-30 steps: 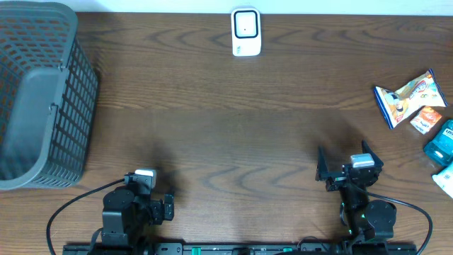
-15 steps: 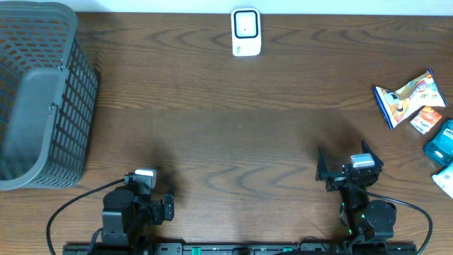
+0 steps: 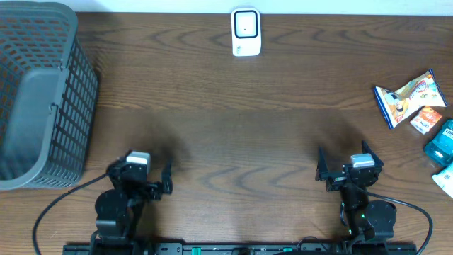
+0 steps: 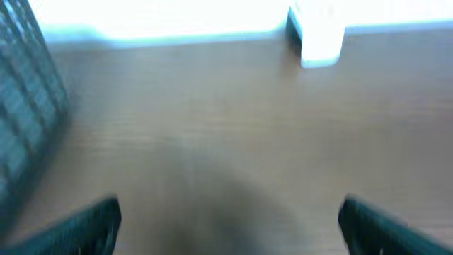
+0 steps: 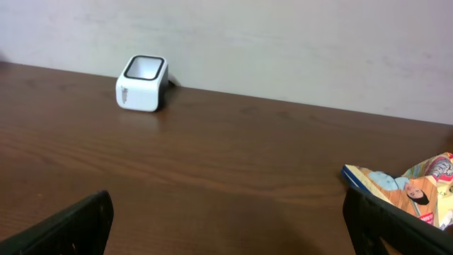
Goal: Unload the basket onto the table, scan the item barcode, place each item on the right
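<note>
Snack packet (image 3: 409, 95) at the right edge looks light, crinkly, slippery; I'd pinch its sealed edge, with left fingers (image 4: 81, 223) and right fingers (image 5: 78, 223) both spread apart, empty.

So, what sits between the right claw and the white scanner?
Nothing: only bare brown tabletop separates the right claw from the white scanner. The overhead view shows it best; the right wrist view agrees.

a dark brown wooden table (image 3: 233, 127) carries everything. a grey mesh basket (image 3: 79, 120) stands at its far left. a small white scanner (image 3: 245, 32) sits at the far edge, centre. clustered at the right edge lie a colourful snack bag (image 3: 407, 95), a small orange packet (image 3: 427, 119) and a teal pack (image 3: 442, 139).
</note>
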